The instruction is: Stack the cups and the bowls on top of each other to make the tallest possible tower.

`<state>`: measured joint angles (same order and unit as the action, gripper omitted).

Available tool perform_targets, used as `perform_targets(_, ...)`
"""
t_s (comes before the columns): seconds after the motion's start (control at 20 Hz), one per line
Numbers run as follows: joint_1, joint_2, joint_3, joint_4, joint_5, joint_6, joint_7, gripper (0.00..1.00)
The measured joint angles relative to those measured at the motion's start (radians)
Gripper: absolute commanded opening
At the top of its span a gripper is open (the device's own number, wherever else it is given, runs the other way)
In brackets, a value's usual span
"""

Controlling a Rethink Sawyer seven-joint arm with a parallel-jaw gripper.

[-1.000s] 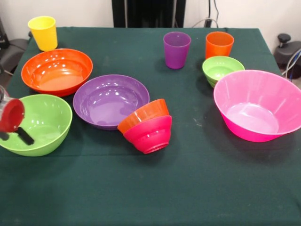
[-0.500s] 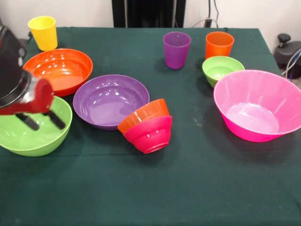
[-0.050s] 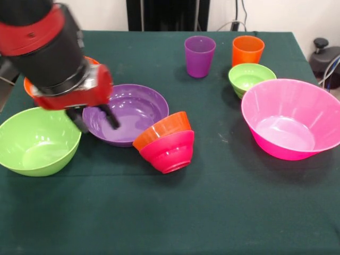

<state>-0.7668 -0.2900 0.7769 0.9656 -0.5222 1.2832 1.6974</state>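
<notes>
Tower [image 3: 166, 142], small orange bowl [image 3: 162, 129] nested tilted in red-magenta bowl [image 3: 170, 151], sat tabletop centre; gripper [image 3: 96, 119] at its 9 o'clock over purple bowl [image 3: 125, 113], jaws spread, empty; risk: knocking tilted stack

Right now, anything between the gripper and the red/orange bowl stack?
Nothing visible. The gripper hangs open over the purple bowl's near-left rim; the stack sits just beside that bowl, with no object across the gap.
</notes>
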Motion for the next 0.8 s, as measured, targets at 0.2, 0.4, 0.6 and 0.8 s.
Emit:
perform_targets(0.2,0.023,-0.047,-0.028,0.098,0.045,-0.054,0.096,1.0)
perform_targets(0.4,0.039,-0.085,-0.044,0.181,0.073,-0.08,0.16,1.0)
perform_targets(0.6,0.041,-0.105,-0.053,0.228,0.074,-0.094,0.173,1.0)
perform_targets(0.8,0.043,-0.108,-0.075,0.24,0.074,-0.101,0.173,1.0)
